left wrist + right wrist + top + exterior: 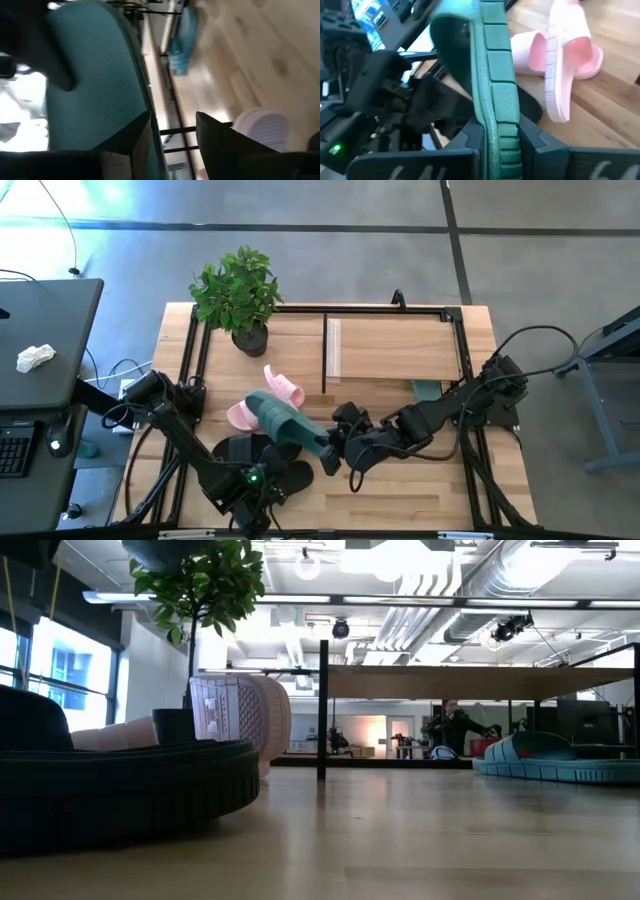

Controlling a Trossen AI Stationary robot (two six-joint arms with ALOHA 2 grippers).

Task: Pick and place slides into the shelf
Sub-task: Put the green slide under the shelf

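Right wrist view: my right gripper pinches the green slide by its sole edge, lifted clear for transfer to the shelf; left gripper spread.

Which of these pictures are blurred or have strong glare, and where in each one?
Left wrist view: the far green slide and wood are smeared by motion blur. Low view: ceiling lights glare; the near black slide is dark. High view: blue glare at the upper left corner. Right wrist view: the held green slide is fairly sharp.
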